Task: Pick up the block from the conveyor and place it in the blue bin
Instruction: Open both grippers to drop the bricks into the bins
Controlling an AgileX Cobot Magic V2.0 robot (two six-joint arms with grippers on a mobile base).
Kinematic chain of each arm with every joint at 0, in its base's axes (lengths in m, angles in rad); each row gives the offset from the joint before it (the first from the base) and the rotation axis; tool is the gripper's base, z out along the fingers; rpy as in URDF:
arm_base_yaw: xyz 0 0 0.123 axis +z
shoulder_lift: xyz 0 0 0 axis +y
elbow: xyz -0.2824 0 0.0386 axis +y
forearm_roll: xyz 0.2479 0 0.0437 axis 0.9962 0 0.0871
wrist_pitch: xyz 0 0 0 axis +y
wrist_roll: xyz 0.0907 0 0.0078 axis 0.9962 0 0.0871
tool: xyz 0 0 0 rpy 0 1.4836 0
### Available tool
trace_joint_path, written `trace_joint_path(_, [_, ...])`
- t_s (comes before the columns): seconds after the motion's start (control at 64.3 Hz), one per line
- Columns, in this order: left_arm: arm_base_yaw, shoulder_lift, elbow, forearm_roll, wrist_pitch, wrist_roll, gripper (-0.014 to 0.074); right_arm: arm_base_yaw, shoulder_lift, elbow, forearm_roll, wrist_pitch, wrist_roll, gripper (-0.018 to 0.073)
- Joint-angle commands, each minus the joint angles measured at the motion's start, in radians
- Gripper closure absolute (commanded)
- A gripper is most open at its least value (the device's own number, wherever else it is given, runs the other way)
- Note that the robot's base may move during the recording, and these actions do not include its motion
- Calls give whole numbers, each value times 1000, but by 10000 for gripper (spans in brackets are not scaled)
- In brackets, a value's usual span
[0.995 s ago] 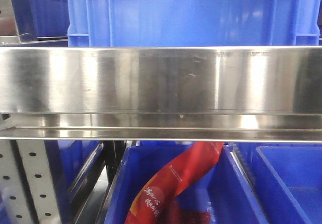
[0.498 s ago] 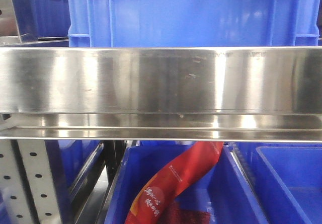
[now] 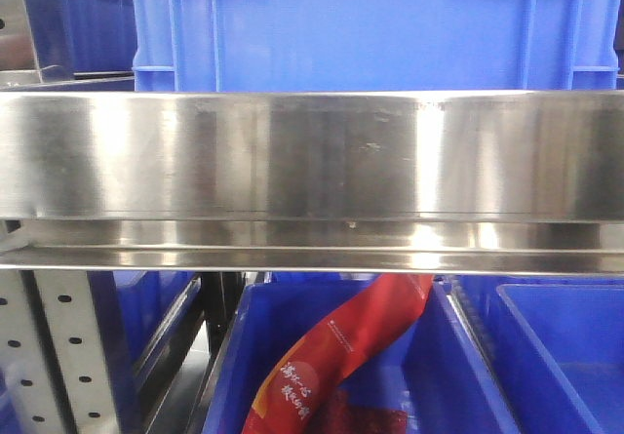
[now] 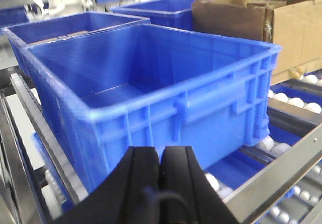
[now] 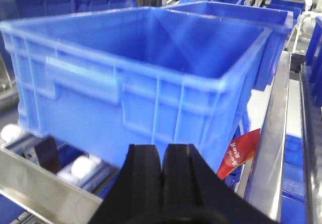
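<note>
Blue bin (image 4: 151, 83) rim sits just beyond both empty, closed grippers, left gripper (image 4: 161, 158) and right gripper (image 5: 162, 156).

Illegible white Chinese characters on the red packet (image 3: 336, 356).

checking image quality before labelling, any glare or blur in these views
Front view: bright glare bands streak the steel rail, though the red packet below reads sharp. Left wrist view: the blue bin is fairly crisp, and the shut left claw is soft at close range. Right wrist view: the bin looks smeared, and the shut right claw is dark.
</note>
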Motion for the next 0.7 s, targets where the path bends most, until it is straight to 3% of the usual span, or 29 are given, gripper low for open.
trace_joint_path(0.0, [-6,-80,125,-21,-117,-9,707,2,-48,72,0,-85,1,721])
trace_joint_path(0.264, [-6,-175,376,-73,-321,-9,707,2,-79,188,0,-121,1,721])
trace_joint_path(0.684, [-6,-175,398,-73,-338,-9,707,2,-79,190,0,-146,1,721])
